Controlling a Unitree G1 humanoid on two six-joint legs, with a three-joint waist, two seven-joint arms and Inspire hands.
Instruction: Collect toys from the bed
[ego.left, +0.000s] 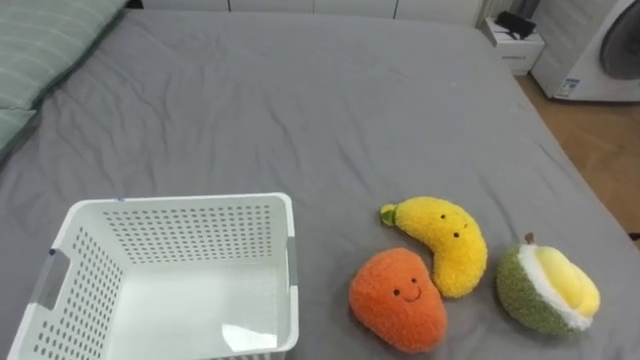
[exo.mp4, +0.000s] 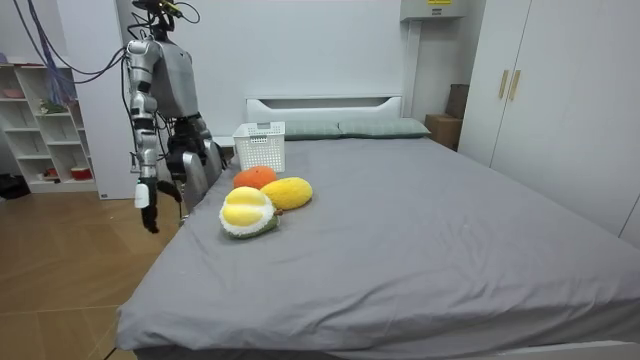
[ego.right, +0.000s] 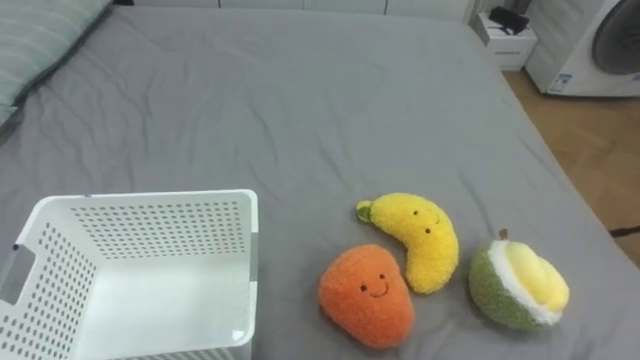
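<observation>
Toy orange (ego.left: 397, 300), toy banana (ego.left: 450, 240), toy durian (ego.left: 548, 290): left eye view, clustered on the grey bed (ego.left: 300, 100), beside a white basket (ego.left: 180, 203). Room view: right hand (exo.mp4: 147, 200) hangs at the bedside, fingers slack, holding nothing. All three lie well apart from the fingers, toward the room view's right.

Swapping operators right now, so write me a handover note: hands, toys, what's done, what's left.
Right hand: hangs at the robot's side as it stands beside the bed, away from the toys.
White perforated plastic basket: on the grey bed, with no toy inside.
Orange round plush toy, yellow banana plush toy and green-and-yellow durian plush toy: close together on the bed, to the basket's right.
Done: nothing collected yet.
Left: all three toys, presumably into the basket.
</observation>
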